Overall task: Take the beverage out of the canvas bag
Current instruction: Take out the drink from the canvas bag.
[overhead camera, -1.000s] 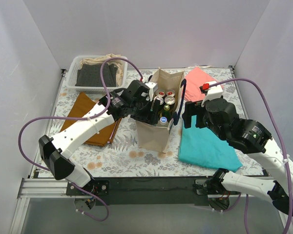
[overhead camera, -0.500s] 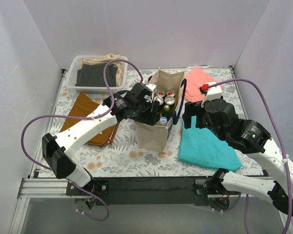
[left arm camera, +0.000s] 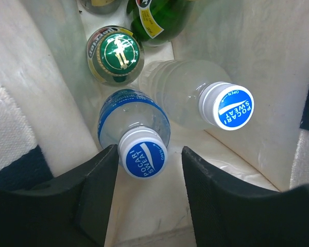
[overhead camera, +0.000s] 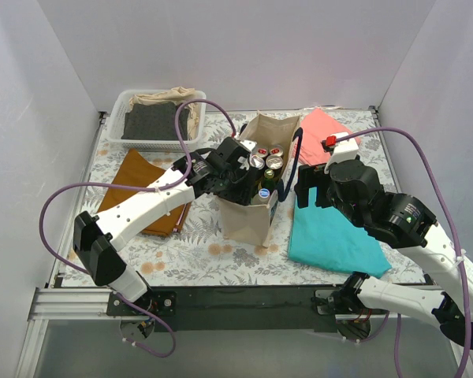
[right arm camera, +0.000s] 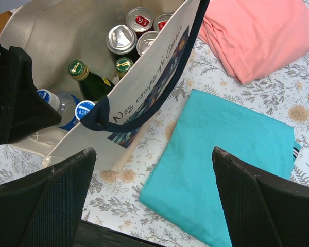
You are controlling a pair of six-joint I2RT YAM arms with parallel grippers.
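Item: beverage [left arm camera: 142, 159], a clear bottle with a blue label and a white-and-blue cap, stood upright inside the canvas bag [overhead camera: 248, 216], close to one inner wall.
Container: the canvas bag stood open at mid-worktop [overhead camera: 197, 252], about halfway between the near and far edges.
Left end effector [left arm camera: 149, 154]: sat inside the bag mouth with its fingers apart, one on each side of the cap; neither was seen touching it.
Right end effector [right arm camera: 152, 154]: hung spread wide and empty beside the bag's right wall, over the teal cloth [right arm camera: 221, 164].
Neighbours: a second bottle [left arm camera: 226, 106] lay tilted just beside the first; a green-capped bottle [left arm camera: 115, 55] and cans [right arm camera: 124, 37] stood nearer the far edge.
Step judged: closing on the bottle neck.
Method advised: descend until the pads sit below the cap's rim, centre on the neck and close firmly. Lift straight up, because the tilted neighbour or the soft cloth wall could drag along.
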